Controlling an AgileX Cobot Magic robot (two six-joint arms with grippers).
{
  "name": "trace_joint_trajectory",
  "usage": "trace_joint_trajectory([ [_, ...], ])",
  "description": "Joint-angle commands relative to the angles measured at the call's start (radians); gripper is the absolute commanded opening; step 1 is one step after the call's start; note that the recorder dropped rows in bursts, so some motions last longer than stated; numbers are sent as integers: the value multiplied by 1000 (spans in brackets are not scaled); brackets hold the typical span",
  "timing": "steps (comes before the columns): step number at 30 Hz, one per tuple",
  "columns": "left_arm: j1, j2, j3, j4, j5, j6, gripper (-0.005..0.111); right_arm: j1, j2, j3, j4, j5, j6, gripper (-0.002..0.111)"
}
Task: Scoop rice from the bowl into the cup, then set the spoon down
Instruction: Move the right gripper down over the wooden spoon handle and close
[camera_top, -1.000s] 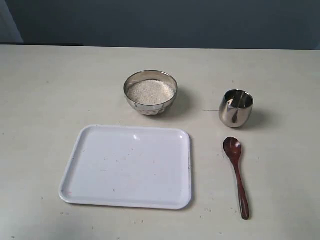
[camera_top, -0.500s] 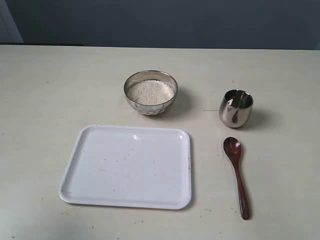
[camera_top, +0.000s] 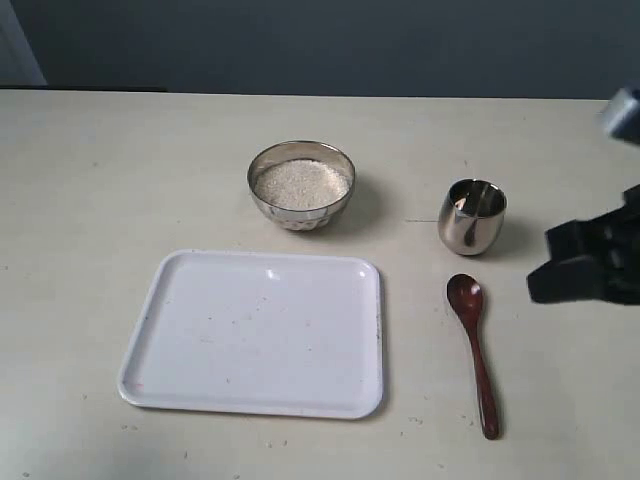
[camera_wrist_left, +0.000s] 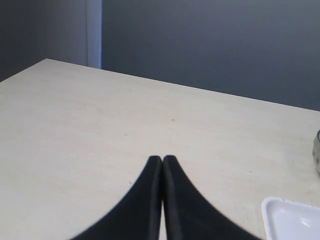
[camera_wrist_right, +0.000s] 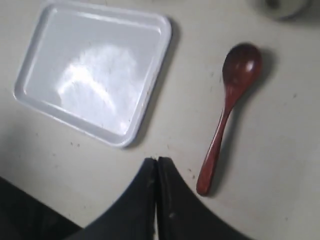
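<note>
The steel bowl (camera_top: 301, 186) holds a pale heap of rice (camera_top: 301, 183) at the table's middle back. To its right stands the small steel cup (camera_top: 471, 216). The wooden spoon (camera_top: 474, 350) lies flat in front of the cup, bowl end toward it. My right gripper (camera_top: 548, 275) comes in blurred from the right edge, level with the cup and apart from it. In the right wrist view that gripper (camera_wrist_right: 157, 160) is shut and empty, hovering beside the handle end of the spoon (camera_wrist_right: 227, 112). My left gripper (camera_wrist_left: 162, 158) is shut and empty over bare table.
A white tray (camera_top: 260, 333) lies in front of the bowl, left of the spoon, and its rim (camera_wrist_right: 150, 95) shows in the right wrist view. A tray corner (camera_wrist_left: 290, 220) shows in the left wrist view. A dark wall runs behind the table.
The right arm has come into the exterior view from the right edge; it was out of view before. Bowl, cup, spoon and tray have not moved.
</note>
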Motion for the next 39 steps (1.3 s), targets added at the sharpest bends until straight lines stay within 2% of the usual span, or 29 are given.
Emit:
trace_joint_trajectory([
  [1, -7, -5, -2, 6, -11, -3, 1, 193, 172, -5, -198, -74, 239, -1],
  [5, -7, -5, -2, 6, -11, -3, 1, 345, 299, -5, -401, -144, 546, -1],
  [7, -7, -5, -2, 6, -11, -3, 1, 399, 354, -5, -459, -203, 628, -1],
  [13, -7, -5, -2, 6, -11, -3, 1, 472, 466, -5, -468, -320, 633, -1],
  [24, -7, -5, -2, 6, -11, -3, 1, 478, 495, -5, -568, -323, 633, -1],
  [26, -7, -5, -2, 6, -11, -3, 1, 478, 495, -5, -568, -321, 633, 4],
  [27, -7, -5, -2, 6, -11, -3, 1, 478, 495, -5, -568, -319, 633, 10],
  [31, -7, -5, -2, 6, -11, -3, 1, 478, 495, -5, -568, -321, 634, 47],
  [32, -7, -5, -2, 6, -11, -3, 1, 478, 495, -5, -568, -327, 648, 59],
  [33, -7, -5, -2, 6, -11, -3, 1, 478, 495, -5, -568, -339, 652, 61],
  [39, -7, -5, -2, 6, -11, -3, 1, 478, 495, -5, -588, -403, 655, 51],
])
